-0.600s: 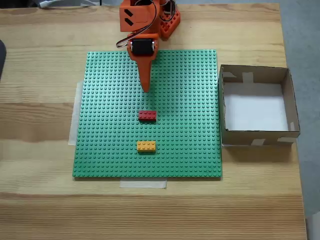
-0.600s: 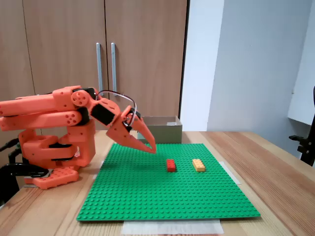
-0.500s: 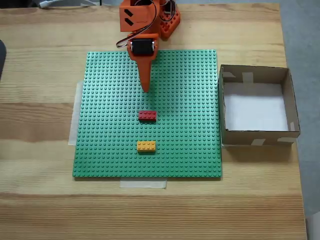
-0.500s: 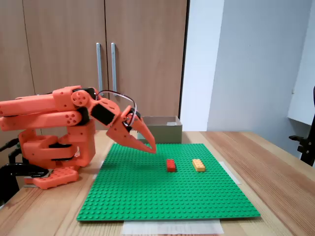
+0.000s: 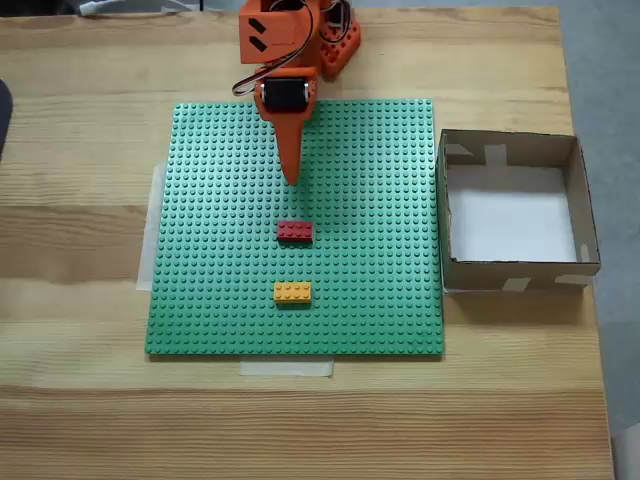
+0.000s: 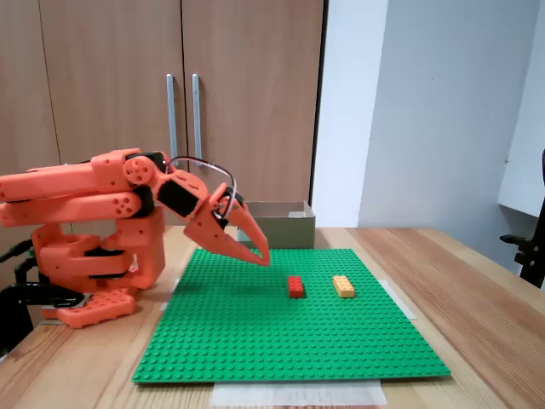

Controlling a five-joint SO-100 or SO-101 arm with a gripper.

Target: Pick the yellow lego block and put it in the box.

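Yellow lego block (image 5: 292,291) unmarked, box (image 5: 517,150) unlabelled

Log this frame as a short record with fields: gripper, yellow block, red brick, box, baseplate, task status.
gripper: gripper above the baseplate, short of both bricks; jaws look shut, holding nothing
yellow lego block: yellow lego block on the baseplate, untouched, the brick farther from the arm
red brick: red brick between gripper and yellow block in the top-down fixed view
box: box on the table against the baseplate's right edge in that view, nothing inside
baseplate: green baseplate taped to the wooden table
task status: pick not yet begun
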